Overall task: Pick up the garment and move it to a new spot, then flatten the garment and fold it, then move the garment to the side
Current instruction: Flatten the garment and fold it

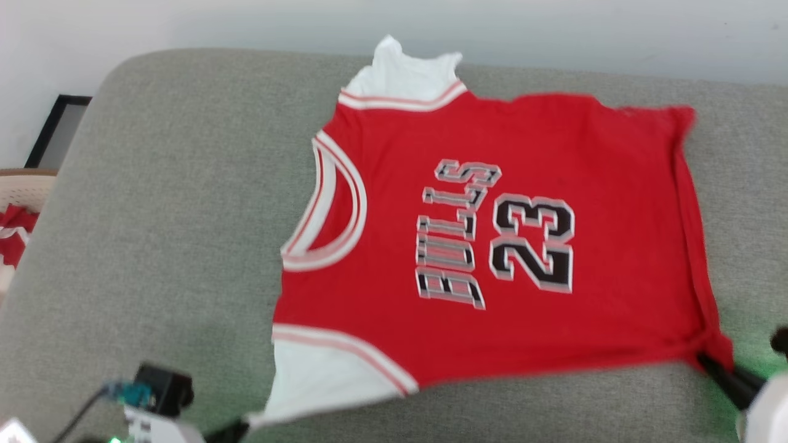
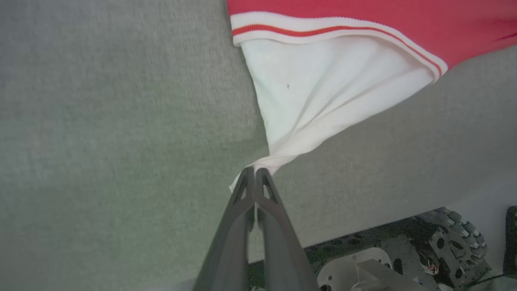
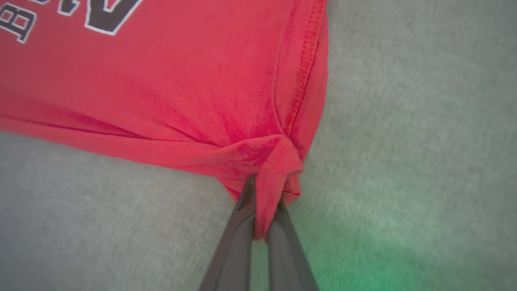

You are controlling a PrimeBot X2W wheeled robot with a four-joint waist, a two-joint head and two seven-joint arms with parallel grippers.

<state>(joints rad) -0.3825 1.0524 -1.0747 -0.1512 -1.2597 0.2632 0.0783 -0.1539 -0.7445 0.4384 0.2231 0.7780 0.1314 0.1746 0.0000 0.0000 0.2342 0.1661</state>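
left claw [image 2: 255, 173] clamps garment [image 1: 492, 246] by white sleeve [image 2: 323, 89], right claw [image 3: 261, 202] by red corner [image 3: 278, 159].

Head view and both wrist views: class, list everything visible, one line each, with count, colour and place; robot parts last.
jersey: one, red with white sleeves, spread on the cushion
cushion: one, grey, under the jersey
frame: one, black, upper left beyond the cushion
cloth: one, red and white, left edge
left gripper: one, dark, shut on the near white sleeve
right gripper: one, dark, shut on the jersey's near hem corner
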